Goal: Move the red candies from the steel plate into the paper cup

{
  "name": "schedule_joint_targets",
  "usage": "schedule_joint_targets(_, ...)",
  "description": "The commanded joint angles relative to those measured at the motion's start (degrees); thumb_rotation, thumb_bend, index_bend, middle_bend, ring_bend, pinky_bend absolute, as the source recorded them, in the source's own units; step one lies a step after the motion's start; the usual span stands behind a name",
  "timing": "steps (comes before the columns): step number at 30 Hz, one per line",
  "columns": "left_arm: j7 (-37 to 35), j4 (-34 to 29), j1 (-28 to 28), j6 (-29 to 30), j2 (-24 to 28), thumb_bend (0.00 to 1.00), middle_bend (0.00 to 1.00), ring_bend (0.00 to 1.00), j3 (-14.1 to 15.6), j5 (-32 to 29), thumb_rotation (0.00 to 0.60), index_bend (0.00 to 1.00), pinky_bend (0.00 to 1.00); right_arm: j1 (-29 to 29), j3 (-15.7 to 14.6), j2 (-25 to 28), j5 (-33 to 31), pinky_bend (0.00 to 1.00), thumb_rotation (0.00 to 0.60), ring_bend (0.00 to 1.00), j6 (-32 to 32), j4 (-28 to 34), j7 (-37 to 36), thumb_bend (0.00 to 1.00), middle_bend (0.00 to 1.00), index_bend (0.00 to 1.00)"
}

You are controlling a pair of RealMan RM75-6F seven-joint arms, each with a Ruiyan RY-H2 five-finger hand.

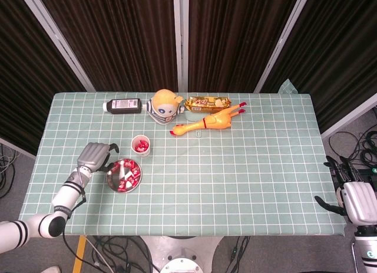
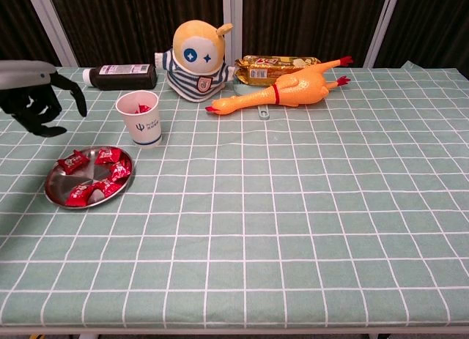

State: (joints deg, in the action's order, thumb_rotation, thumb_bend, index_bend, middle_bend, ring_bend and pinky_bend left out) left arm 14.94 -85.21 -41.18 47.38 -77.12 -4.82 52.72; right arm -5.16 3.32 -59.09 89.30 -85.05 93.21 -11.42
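Note:
The steel plate (image 1: 112, 176) (image 2: 56, 181) lies near the table's left front and holds several red candies (image 1: 128, 174) (image 2: 108, 157). Just behind it stands the white paper cup (image 1: 141, 146) (image 2: 140, 123), upright, with red candy (image 1: 141, 145) (image 2: 143, 107) showing inside. My left hand (image 1: 94, 155) (image 2: 35, 94) hovers just left of the plate, fingers pointing mostly to the right and apart, with nothing seen in them. My right hand (image 1: 352, 197) hangs off the table's right edge, far from the plate, fingers spread and empty.
Along the back of the table lie a dark bottle (image 1: 123, 105) (image 2: 119, 76), a yellow plush doll (image 1: 163, 105) (image 2: 196, 58), a snack packet (image 1: 207, 102) (image 2: 278, 66) and a rubber chicken (image 1: 210, 121) (image 2: 286, 90). A green checked cloth (image 1: 235, 184) covers the table.

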Motion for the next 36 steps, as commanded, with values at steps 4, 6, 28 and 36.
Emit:
schedule_joint_targets(4,4.23,3.38,-1.38,-3.74,-2.44,0.38,0.88,0.82,2.32,-5.76,0.600,0.40,0.98,0.28,-0.07,0.25,-0.24,0.19,0.600,0.01,-0.29,0.36,0.36,0.08,0.21,0.04)
schedule_joint_targets(6,4.99,3.54,-1.42,-3.42,-2.74,0.38,0.88,0.82,2.60,-6.57,0.600,0.40,0.98,0.36,-0.10,0.30,-0.27,0.19,0.600,0.01,-0.38,0.44,0.44,0.08,0.21,0.04)
schedule_joint_targets(28,6.04,2.15,-1.40,-4.16,-1.83,0.38,0.88,0.82,3.92,-9.27,0.600,0.40,0.98,0.20,-0.27,0.44,-0.08,0.19,0.600,0.01,-0.17,1.20,1.30,0.08,0.21,0.04)
schedule_joint_targets(36,5.43,1.01,-2.10,-5.41,-1.67,0.38,0.88,0.82,3.97,-8.13,0.600,0.41,0.98,0.37,-0.33,0.51,-0.16,0.19,0.600,0.01,-0.35,1.34,1.43,0.08,0.21,0.04)
